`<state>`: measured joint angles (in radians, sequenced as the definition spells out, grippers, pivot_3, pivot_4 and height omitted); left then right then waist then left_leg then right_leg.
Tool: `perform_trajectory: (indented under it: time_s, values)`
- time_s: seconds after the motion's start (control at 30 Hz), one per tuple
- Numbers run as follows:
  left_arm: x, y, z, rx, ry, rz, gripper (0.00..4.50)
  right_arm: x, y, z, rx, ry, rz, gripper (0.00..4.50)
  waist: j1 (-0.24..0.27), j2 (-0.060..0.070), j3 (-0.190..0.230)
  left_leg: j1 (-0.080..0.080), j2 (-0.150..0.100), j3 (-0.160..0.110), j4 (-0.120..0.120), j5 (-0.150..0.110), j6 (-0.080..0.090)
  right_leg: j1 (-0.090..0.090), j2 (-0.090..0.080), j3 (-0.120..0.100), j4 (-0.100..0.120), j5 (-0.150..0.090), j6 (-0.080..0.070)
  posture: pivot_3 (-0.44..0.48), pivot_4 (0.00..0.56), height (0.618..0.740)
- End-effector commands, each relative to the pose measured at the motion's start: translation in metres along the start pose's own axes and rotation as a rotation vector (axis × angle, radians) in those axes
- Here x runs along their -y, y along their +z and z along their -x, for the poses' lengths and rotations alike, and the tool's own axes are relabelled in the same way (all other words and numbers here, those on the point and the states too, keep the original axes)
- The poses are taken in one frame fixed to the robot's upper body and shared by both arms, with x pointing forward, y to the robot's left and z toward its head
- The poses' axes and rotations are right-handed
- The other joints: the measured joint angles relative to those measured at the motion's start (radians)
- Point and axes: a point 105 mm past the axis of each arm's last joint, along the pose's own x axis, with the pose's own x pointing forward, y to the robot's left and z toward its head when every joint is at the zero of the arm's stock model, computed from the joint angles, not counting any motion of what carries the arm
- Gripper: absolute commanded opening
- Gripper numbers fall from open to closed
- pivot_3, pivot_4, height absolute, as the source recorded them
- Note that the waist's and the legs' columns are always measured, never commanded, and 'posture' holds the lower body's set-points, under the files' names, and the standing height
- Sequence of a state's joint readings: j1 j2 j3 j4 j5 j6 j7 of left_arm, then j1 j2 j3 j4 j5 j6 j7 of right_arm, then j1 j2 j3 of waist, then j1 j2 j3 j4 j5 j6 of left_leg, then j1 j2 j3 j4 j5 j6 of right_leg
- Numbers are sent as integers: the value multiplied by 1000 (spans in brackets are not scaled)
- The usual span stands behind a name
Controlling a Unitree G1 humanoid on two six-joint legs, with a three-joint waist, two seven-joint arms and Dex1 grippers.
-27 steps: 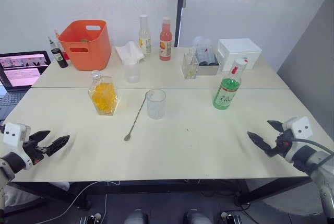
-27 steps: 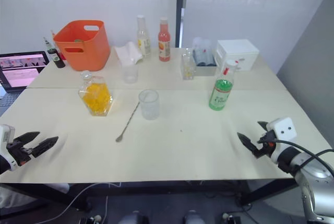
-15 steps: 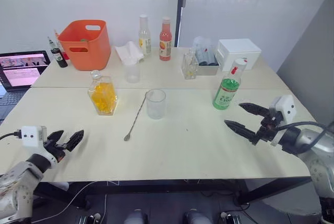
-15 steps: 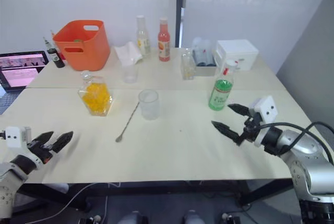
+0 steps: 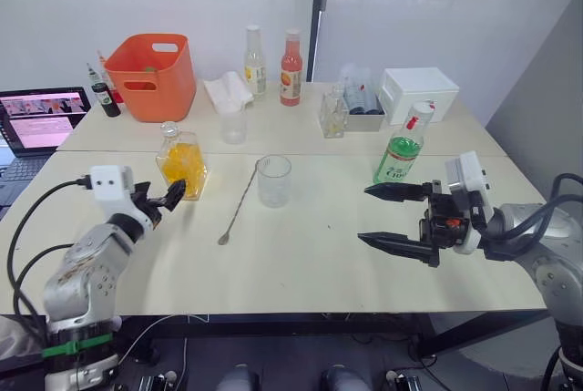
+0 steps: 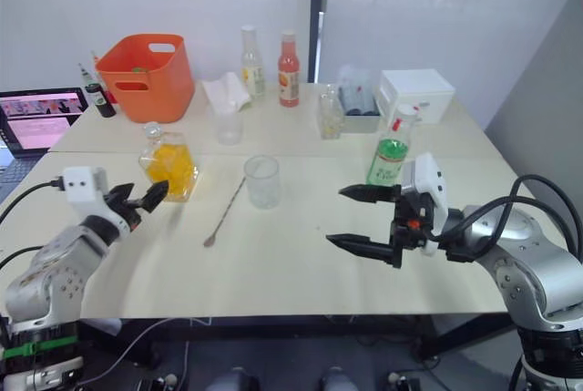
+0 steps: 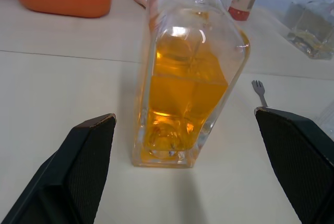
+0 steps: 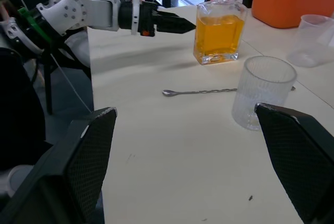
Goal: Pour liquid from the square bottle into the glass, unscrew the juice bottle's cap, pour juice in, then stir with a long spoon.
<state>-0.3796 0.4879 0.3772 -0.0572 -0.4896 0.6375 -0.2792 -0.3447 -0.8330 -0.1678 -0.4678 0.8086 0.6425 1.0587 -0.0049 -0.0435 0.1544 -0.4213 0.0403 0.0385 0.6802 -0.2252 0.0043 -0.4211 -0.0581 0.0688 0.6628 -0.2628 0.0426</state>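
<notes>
Left pincer (image 5: 164, 198), left of centre in the head view: fingers spread wide, empty, tips just short of the square bottle (image 5: 182, 162). From the wrist camera the bottle (image 7: 188, 93) stands squarely between the two fingers, neither one touching it.

Right pincer (image 5: 393, 218), right of centre: also wide open and empty, held above the table (image 5: 310, 272), well apart from the glass (image 5: 274, 180) and near the juice bottle (image 5: 400, 149) behind it.

Square bottle: upright, mid-left, stopper in, orange-yellow liquid to about the shoulder. Likely heavy for its size, thick rigid glass, smooth flat sides that could slip or twist. Best hold, I judge, is across two opposite flat faces at mid-body, below the shoulder, not by the neck. Stopper looks loose-fit; it may drop out on tilting. Breakable if knocked over.

Glass: centre of frame, upright, looks empty; light, easy to tip with a stray finger. Spoon (image 5: 238, 204) lies flat just left of it, running diagonally, bowl end toward the near edge; thin, low to the table, awkward to pick.

Juice bottle: upright, right of centre, cap (image 5: 422, 108) on, green liquid in the lower half.

Hard to make out: whether the stopper is seated tight; the bottle's neck is cut off at the top of the left wrist view; the far side of the bottle is unseen.
</notes>
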Motion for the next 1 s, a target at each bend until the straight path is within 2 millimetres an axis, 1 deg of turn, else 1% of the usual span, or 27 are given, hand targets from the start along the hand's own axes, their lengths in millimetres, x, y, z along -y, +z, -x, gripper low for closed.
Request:
perform_trajectory:
  time_s: [0.03,0.17,0.27,0.43,0.53,0.6,0.7,0.73,1.0]
  values:
    - [-1,19,-6,29,29,-58,4500,-7,14,-3,21,28,53,4480,0,0,0,0,0,0,0,0,0,0,0,0,0,0,0,0,150,715]
    - [10,27,-17,28,1,-90,4500,-9,16,-4,25,19,73,4480,0,0,0,0,-1,-1,0,0,0,0,-1,0,0,0,0,0,150,715]
    - [14,30,-28,20,6,-108,4500,-9,15,-5,27,11,76,4480,3,0,0,-1,-2,-2,0,0,0,0,-1,0,0,0,0,0,150,715]
    - [20,31,-46,3,19,-149,4500,-9,11,-6,25,-10,72,4480,4,0,0,-1,-3,-2,0,0,0,0,-1,0,0,0,1,0,150,715]
    - [21,28,-52,-15,33,-177,4500,-9,10,-6,23,-19,70,4480,5,0,0,-1,-3,-2,0,0,0,0,-1,0,0,0,1,0,150,715]
    - [16,28,-53,-11,70,-158,3946,-9,11,-6,24,-27,72,4500,5,0,0,-2,-3,-2,0,0,0,-1,-2,0,0,0,1,0,150,715]
    - [19,32,-56,7,59,-153,3014,-8,11,-5,27,-39,74,4500,6,0,0,-2,-3,-3,0,0,0,-1,-2,0,0,0,1,0,150,715]
    - [20,33,-57,14,55,-150,2792,-8,11,-5,28,-41,73,4500,8,0,0,-2,-3,-3,0,0,0,0,-2,0,0,0,1,0,150,715]
    - [24,39,-62,56,17,-172,2787,-7,7,-5,16,-71,76,4500,17,0,0,-2,-4,-3,1,0,0,0,-2,-1,0,0,1,0,150,715]
